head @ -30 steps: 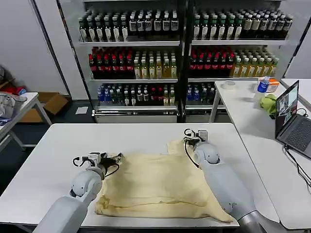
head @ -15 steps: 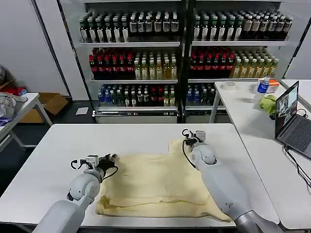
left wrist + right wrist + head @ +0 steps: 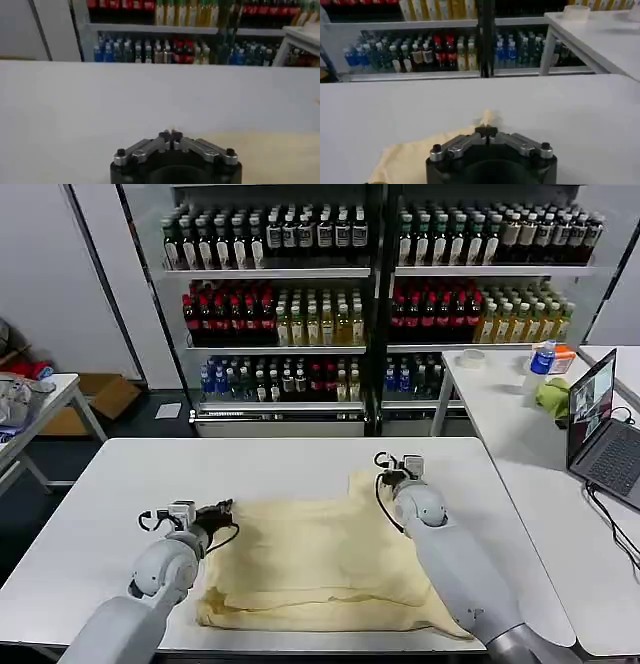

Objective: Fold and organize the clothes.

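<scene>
Cream T-shirt (image 3: 320, 559) pinched by left gripper (image 3: 222, 509), right gripper (image 3: 383, 474)

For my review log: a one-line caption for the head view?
Both grippers, left and right, pinch opposite edges of a cream T-shirt on the white table.

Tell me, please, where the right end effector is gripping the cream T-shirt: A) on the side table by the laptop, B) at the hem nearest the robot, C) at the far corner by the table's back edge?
C, since the right end effector is shut on the T-shirt at its far corner, the fabric peeking past its closed fingertips in the right wrist view.
</scene>
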`<state>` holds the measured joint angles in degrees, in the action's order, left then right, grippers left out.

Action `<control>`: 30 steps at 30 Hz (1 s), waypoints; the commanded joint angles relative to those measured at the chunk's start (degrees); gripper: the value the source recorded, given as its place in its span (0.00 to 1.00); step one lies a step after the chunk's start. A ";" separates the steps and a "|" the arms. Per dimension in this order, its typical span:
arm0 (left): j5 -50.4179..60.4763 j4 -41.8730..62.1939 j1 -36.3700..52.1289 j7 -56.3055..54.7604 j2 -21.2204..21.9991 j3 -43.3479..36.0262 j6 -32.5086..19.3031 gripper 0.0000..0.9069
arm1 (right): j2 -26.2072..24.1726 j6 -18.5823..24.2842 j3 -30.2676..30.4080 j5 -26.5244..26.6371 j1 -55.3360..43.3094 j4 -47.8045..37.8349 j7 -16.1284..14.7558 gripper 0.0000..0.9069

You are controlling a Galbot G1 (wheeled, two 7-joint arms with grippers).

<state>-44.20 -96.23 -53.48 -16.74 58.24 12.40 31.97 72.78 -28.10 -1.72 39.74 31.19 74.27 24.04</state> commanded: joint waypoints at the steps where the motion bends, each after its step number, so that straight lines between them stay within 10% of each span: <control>1: -2.21 -6.37 -1.63 -0.05 -1.55 2.06 -0.16 0.00 | -2.91 2.56 -1.49 -0.19 3.73 11.24 0.21 0.00; 30: -3.28 -25.48 -21.58 0.83 -5.42 11.10 0.24 0.01 | -16.96 -1.40 -19.63 2.69 39.18 49.12 -0.59 0.00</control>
<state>-47.60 -114.47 -66.75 -15.99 53.51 20.89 32.13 58.65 -29.29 -15.45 42.07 58.35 112.34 23.52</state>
